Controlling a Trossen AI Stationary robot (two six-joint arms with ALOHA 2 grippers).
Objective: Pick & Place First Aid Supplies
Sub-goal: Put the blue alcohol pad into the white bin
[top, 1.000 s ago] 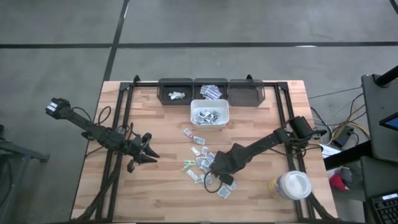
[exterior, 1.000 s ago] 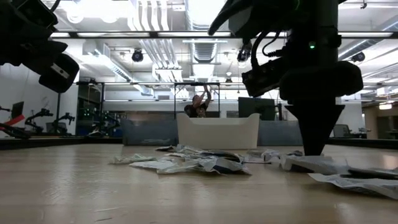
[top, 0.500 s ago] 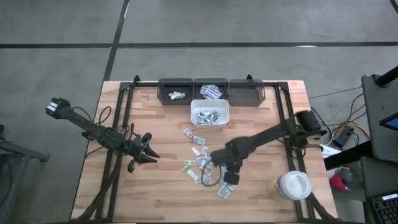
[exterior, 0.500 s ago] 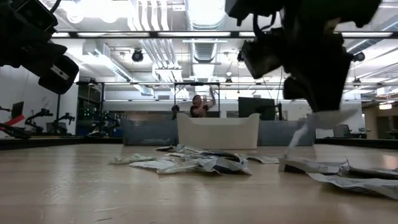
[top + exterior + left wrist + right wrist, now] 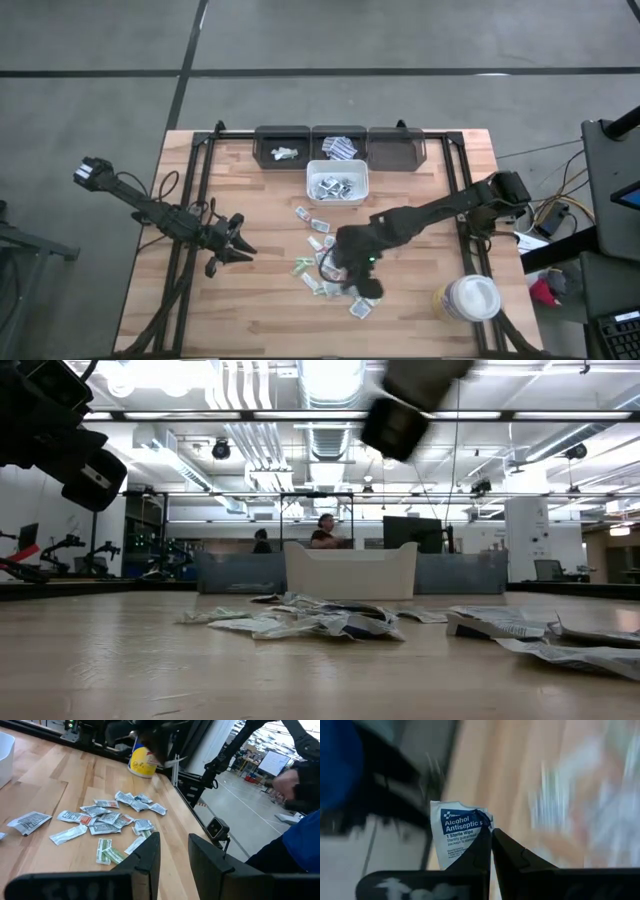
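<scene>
I have one alcohol antiseptic wipe sachet (image 5: 456, 834) pinched by a corner in the right pincer (image 5: 491, 833), lifted clear of the loose pile of sachets (image 5: 322, 258) in the middle of the worktop (image 5: 260, 320). The grip is only on the edge, so I judge the safest way to carry it is a smooth, unhurried sweep with no sharp wrist turns; a flat packet held by its tip can flap and slip out. I want to keep it high enough to clear the rim of the white bin (image 5: 337, 183) and the row of dark bins (image 5: 340, 146) at the far edge, centre it over the right compartment, and only then let go, low enough that it drops straight in. From these views I cannot tell which bin this kind belongs in, though the white one already holds similar packets.

The right pincer is clamped fully together on that sachet corner, its two dark fingers meeting at the tip. The left pincer (image 5: 238, 248) waits well apart on the left side of the worktop, its fingers (image 5: 148, 854) parted with a clear gap and nothing between them.
</scene>
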